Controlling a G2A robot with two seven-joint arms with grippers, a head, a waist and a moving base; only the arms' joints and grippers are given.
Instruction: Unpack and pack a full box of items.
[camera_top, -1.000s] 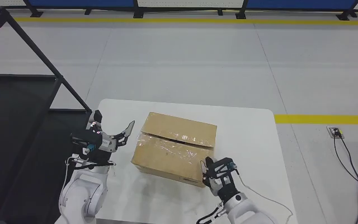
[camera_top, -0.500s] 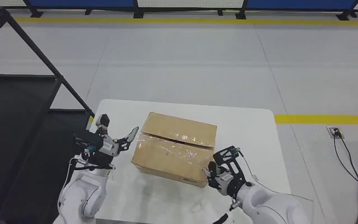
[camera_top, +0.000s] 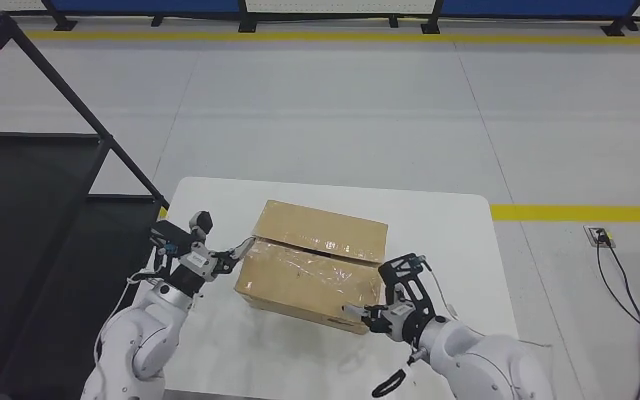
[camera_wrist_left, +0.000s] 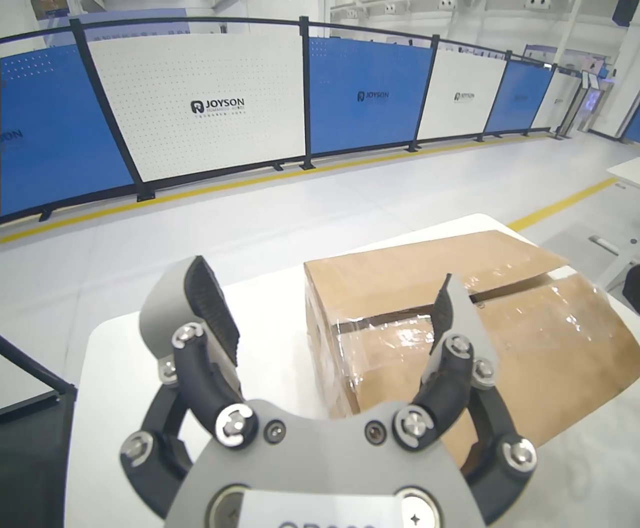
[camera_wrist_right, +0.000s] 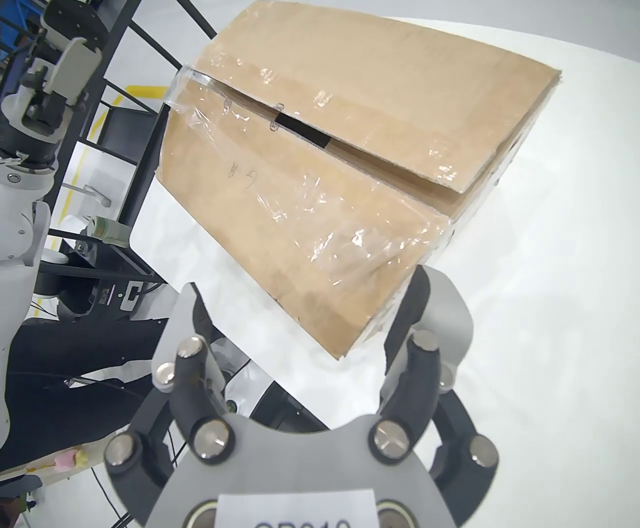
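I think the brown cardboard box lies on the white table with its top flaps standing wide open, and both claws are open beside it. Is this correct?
Not quite: the right wrist view shows the top flaps of the brown cardboard box folded down. The rest holds: white table beneath, left claw and right claw open beside it.

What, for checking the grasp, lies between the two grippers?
The taped cardboard box; the top view shows it between the left gripper and the right gripper.
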